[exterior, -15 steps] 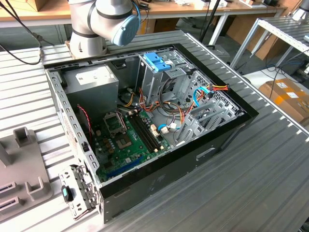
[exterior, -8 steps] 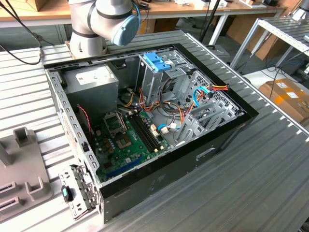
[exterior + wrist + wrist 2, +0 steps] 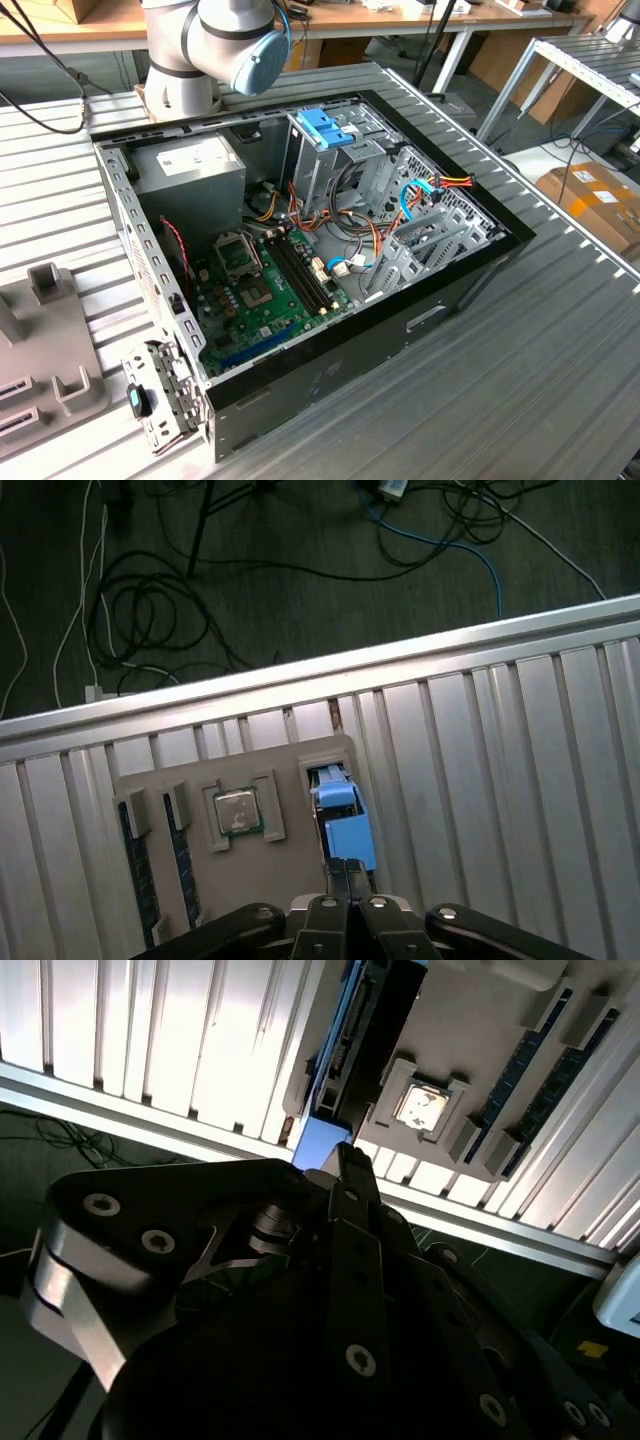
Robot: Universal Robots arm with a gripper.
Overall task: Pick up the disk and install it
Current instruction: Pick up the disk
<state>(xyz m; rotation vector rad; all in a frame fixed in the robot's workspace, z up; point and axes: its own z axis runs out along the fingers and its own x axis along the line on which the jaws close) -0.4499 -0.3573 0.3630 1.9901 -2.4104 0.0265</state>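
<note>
The disk [image 3: 345, 815] stands on edge in a slot of a grey holder [image 3: 290, 770] that lies on the ribbed metal table; its blue plastic frame faces up. In the second wrist view the disk [image 3: 372, 1030] shows as a dark slab with a blue edge. My gripper [image 3: 347, 872] is right over the disk's near end. Its fingers stand close together against the blue frame, in the second wrist view too [image 3: 345, 1155].
The holder also carries a square processor chip [image 3: 237, 812] and memory sticks [image 3: 135, 820]. The table edge and a floor full of cables [image 3: 150, 600] lie beyond it. In the exterior view an open computer case [image 3: 400, 330] holds a metal cage with a blue top [image 3: 325, 128].
</note>
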